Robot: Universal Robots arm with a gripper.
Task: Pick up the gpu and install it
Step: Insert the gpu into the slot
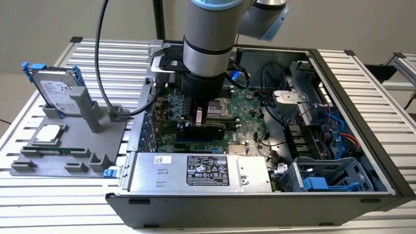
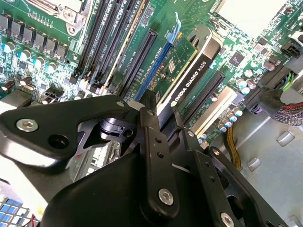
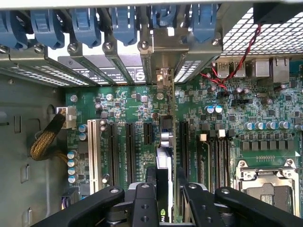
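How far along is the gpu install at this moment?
Pickup looks done: the gpu stands on edge inside the open computer case, over the motherboard's slots, its bracket end toward the rear slot covers. In hand: the claw is shut on the gpu's top edge. Left: I cannot tell whether it is fully seated; it is not yet released.

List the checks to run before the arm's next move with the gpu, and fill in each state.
1. Fingers clamp the gpu from both sides: ok.
2. The gpu stands upright on edge over the motherboard: ok.
3. Its bracket lines up with the rear panel: ok.
4. Card edge fully seated in the motherboard: cannot tell.
5. Braided cable lies apart from the gpu: ok.
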